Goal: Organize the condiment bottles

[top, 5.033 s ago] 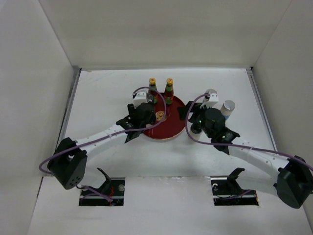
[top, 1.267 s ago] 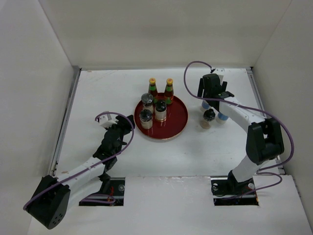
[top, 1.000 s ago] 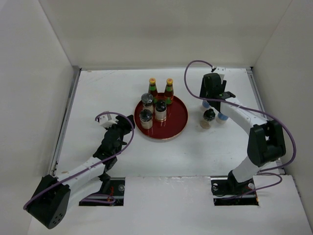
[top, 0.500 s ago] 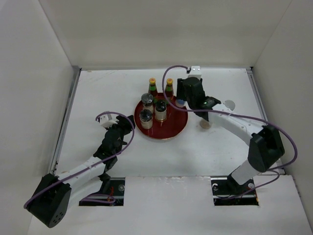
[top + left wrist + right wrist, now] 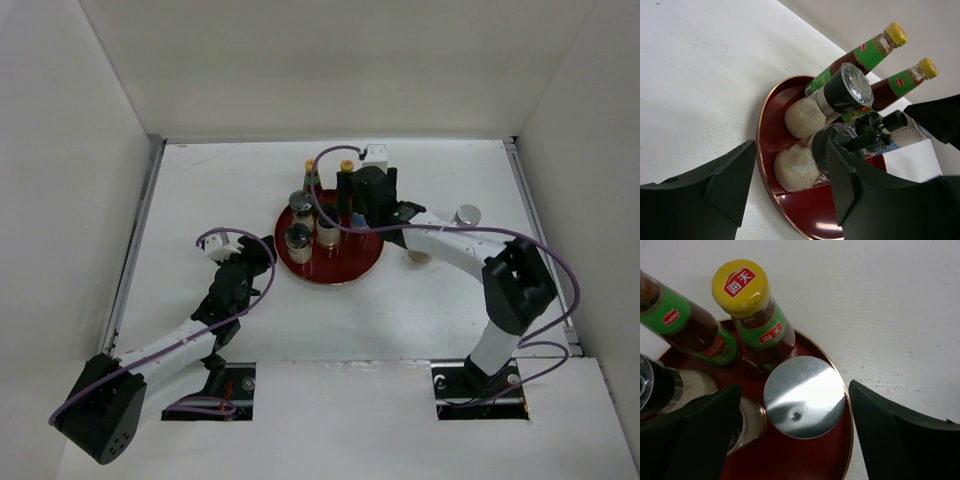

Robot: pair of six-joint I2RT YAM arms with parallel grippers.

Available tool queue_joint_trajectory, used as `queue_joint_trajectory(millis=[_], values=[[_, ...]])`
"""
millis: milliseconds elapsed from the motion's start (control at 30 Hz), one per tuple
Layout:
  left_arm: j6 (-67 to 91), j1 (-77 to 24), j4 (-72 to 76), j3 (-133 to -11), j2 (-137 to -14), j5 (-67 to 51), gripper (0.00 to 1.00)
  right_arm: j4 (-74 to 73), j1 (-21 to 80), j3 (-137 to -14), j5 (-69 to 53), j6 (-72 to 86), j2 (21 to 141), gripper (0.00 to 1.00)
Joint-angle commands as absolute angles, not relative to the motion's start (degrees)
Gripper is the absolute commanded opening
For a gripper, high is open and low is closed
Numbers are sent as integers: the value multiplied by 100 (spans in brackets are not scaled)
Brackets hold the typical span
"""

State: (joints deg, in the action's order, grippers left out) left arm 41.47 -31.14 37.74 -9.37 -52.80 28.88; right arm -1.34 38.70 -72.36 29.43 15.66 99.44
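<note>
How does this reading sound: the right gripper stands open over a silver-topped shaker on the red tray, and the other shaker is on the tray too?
One part is wrong. The right gripper does stand open over a silver-topped shaker on the red tray, but the other shaker stands on the table, off to the tray's right. The top external view shows it.

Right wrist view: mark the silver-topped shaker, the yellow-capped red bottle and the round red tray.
silver-topped shaker (image 5: 804, 396): right wrist, lid centre
yellow-capped red bottle (image 5: 740, 287): right wrist, cap top
round red tray (image 5: 805, 460): right wrist, bare floor
</note>
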Motion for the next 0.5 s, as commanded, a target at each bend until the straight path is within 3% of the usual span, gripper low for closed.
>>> queue_joint_trajectory(millis=[0, 333, 467], values=[[4192, -3080, 4078, -967, -5230, 2848, 56, 36, 3959, -7392, 3172, 1626, 9240, 97], [4210, -3098, 4078, -967, -5185, 2786, 56, -1140, 3582, -5434, 4236, 2415, 6436, 98], [4227, -3098, 4078, -967, -5212, 2760, 56, -1792, 3266, -4634, 4026, 3128, 5907, 99]])
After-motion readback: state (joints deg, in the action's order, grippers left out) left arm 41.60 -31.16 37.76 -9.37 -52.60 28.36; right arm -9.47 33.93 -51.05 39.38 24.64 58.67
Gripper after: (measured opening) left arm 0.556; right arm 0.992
